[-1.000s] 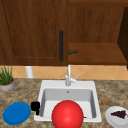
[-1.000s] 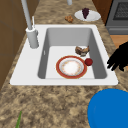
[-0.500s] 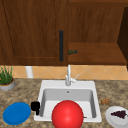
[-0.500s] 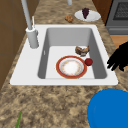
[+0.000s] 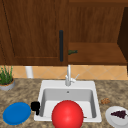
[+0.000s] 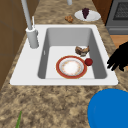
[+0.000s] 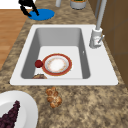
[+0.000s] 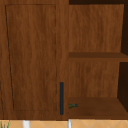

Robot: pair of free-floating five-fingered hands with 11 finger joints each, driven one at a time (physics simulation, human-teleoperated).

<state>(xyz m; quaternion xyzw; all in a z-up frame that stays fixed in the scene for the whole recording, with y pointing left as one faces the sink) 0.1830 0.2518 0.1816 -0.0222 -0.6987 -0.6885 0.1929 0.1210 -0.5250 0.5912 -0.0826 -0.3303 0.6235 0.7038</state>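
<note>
My left hand (image 5: pixel 35 107) hovers over the counter between the blue plate (image 5: pixel 17 113) and the left rim of the white sink (image 5: pixel 42 90). In the left side view the left hand (image 6: pixel 120 58) hangs at the sink's front edge with its fingers spread and relaxed, holding nothing. Seen from the right, the left hand (image 7: pixel 27 6) floats just above the blue plate (image 7: pixel 41 14). In the basin lie a red-rimmed plate (image 6: pixel 71 67), a small red fruit (image 6: pixel 88 61) and a brown piece of food (image 6: pixel 82 50). A large red round shape (image 5: pixel 67 115) overlaps the sink's front rim.
A faucet (image 5: pixel 68 76) stands behind the basin. To the right are a brown pastry (image 5: pixel 105 101) and a white plate with grapes (image 5: pixel 117 116). A potted plant (image 5: pixel 6 80) and white upright post stand far left. The cabinet's handle (image 5: pixel 61 45) borders an open shelf holding a green item (image 8: pixel 73 106).
</note>
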